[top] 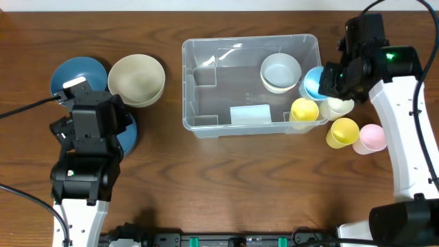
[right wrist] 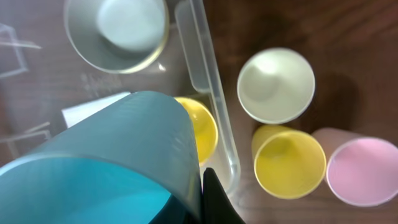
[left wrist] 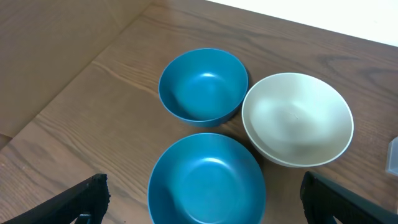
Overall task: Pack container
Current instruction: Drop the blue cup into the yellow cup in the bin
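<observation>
R gripper (top: 329,79) is clamped on a blue cup (right wrist: 106,168), hanging right at the container's (top: 206,41) right short wall. The container lies to its left, long axis L–R across the table, so prob. only a short shift left puts the cup inside. L gripper (left wrist: 208,202) gapes wide, empty, over blue bowls (left wrist: 202,84), well apart from the container; R arm is nearer.
</observation>
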